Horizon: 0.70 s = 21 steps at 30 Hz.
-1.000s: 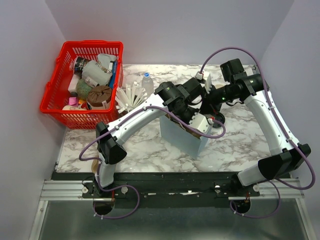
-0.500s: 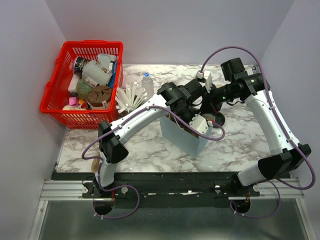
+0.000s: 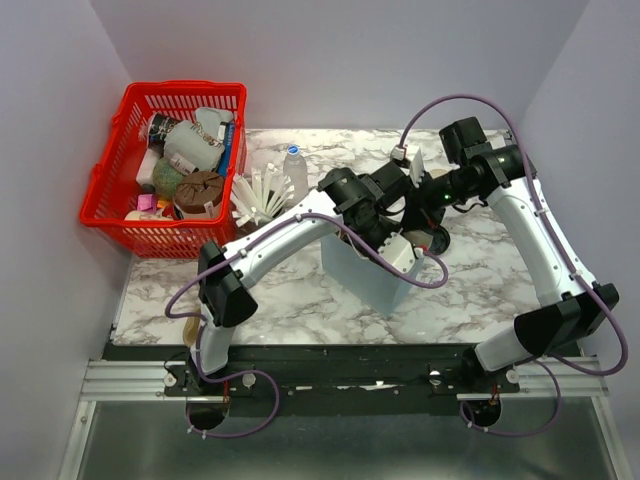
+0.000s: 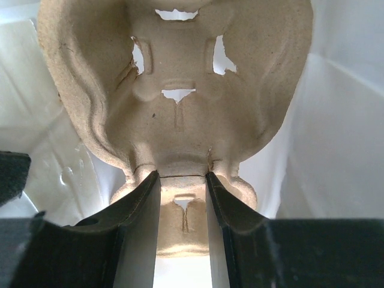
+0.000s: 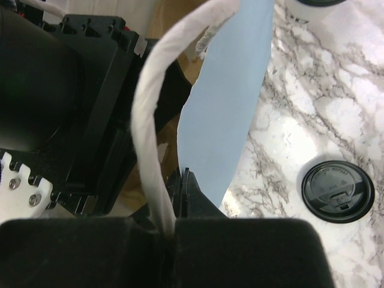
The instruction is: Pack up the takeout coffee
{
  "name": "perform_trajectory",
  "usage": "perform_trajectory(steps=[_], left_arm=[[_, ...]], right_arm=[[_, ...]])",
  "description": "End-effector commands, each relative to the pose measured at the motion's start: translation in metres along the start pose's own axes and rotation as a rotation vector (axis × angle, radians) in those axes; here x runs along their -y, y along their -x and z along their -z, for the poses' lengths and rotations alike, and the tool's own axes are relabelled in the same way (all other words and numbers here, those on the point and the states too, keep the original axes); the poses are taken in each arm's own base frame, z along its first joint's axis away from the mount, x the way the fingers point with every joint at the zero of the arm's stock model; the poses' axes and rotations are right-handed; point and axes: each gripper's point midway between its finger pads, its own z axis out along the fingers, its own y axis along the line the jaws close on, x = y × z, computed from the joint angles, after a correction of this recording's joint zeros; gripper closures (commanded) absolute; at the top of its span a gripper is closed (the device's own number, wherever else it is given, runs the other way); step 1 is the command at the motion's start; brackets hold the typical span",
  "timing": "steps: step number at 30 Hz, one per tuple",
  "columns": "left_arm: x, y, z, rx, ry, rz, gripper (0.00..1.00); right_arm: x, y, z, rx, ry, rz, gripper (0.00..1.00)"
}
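Left gripper (image 4: 182,175) clamps the rim of pulp cup carrier (image 4: 180,108), apparently inside the bag (image 5: 231,90). Right gripper (image 5: 178,180) is pinched shut on the bag handle (image 5: 147,120). Lidded coffee cup (image 5: 337,191) stands upright on the table (image 3: 480,260) at the bag's 3 o'clock, just beside it. Right arm is nearer.

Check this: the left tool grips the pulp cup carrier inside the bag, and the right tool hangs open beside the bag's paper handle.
The right tool is not open. The right wrist view shows it shut on the paper handle. The left tool does grip the pulp cup carrier inside the bag.
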Motion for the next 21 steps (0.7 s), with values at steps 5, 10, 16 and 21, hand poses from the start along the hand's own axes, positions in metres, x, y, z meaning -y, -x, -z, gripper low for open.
perform_trajectory(steps=[5, 10, 16, 21], left_arm=[[0.06, 0.01, 0.022, -0.002, -0.154, -0.038, 1.0], [0.072, 0.014, 0.008, 0.027, -0.213, 0.017, 1.0], [0.071, 0.012, -0.002, -0.007, -0.229, 0.091, 1.0], [0.07, 0.007, -0.013, -0.039, -0.244, 0.137, 1.0]], right_arm=[[-0.009, 0.013, 0.021, 0.075, -0.066, 0.116, 1.0], [-0.009, 0.032, 0.017, 0.091, -0.054, 0.147, 1.0], [-0.027, 0.036, 0.003, 0.072, -0.009, 0.203, 1.0], [-0.03, 0.03, -0.003, 0.05, 0.005, 0.201, 1.0]])
